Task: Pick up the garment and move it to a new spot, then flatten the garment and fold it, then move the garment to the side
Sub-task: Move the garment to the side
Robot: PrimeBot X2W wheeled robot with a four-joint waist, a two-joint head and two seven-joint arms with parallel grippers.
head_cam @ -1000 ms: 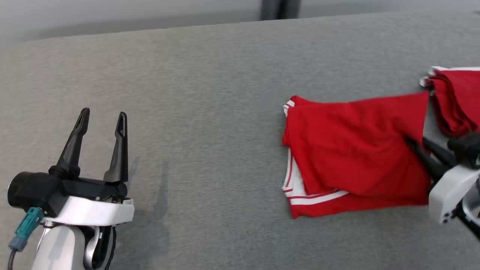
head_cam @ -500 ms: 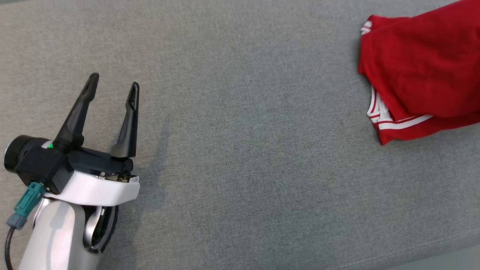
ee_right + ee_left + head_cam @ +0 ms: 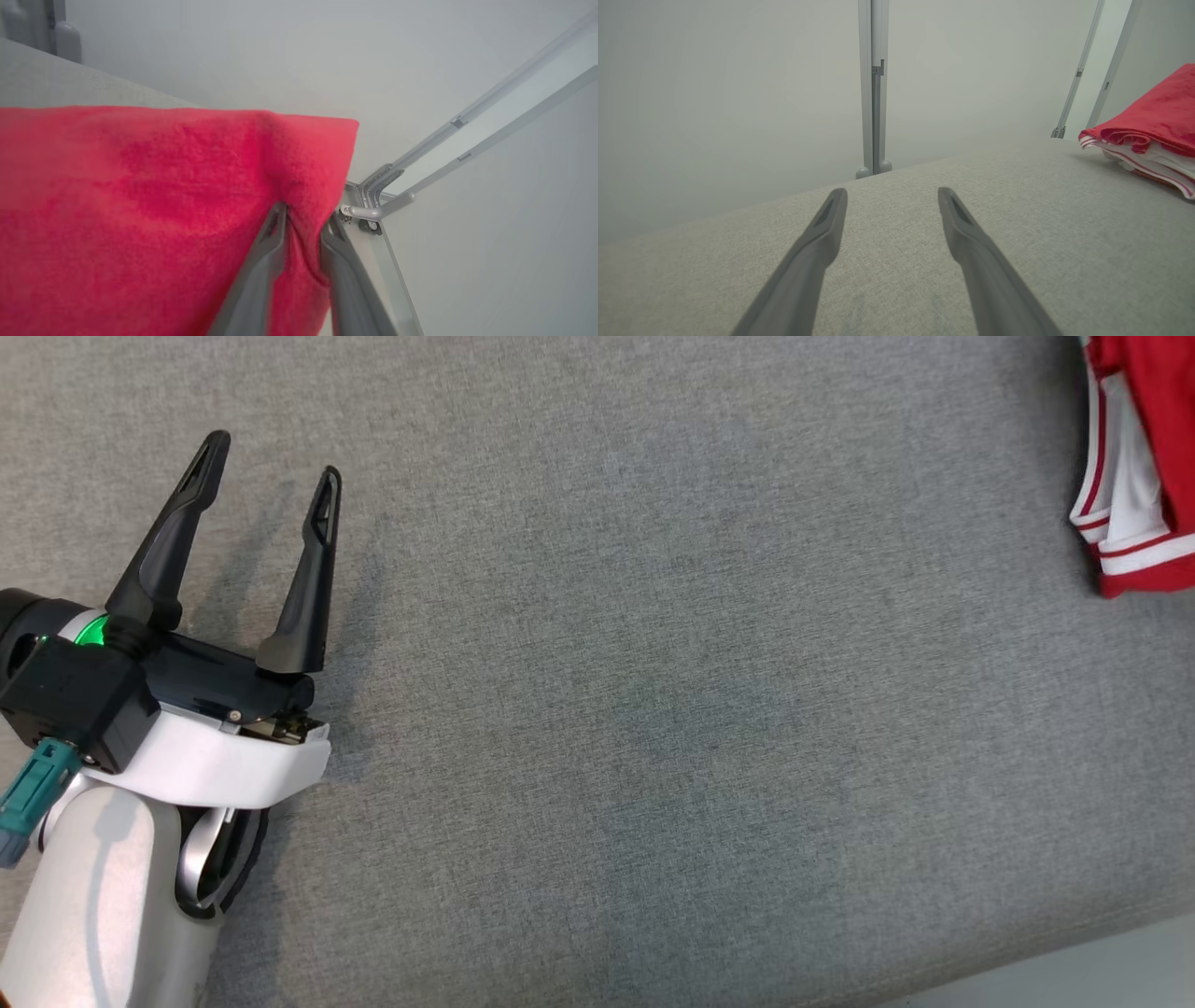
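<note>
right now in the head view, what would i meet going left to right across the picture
left claw, jaws open → bare grey fabric surface → red garment with white stripes, cut off by the right edge

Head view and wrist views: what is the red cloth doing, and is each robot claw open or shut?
Red garment with white stripes: folded, its right side held up off the grey fabric surface.
Left gripper: open, empty, over the bare surface.
Right gripper: fingers slightly apart with a fold of that garment between them; cannot tell if it grips.
</note>
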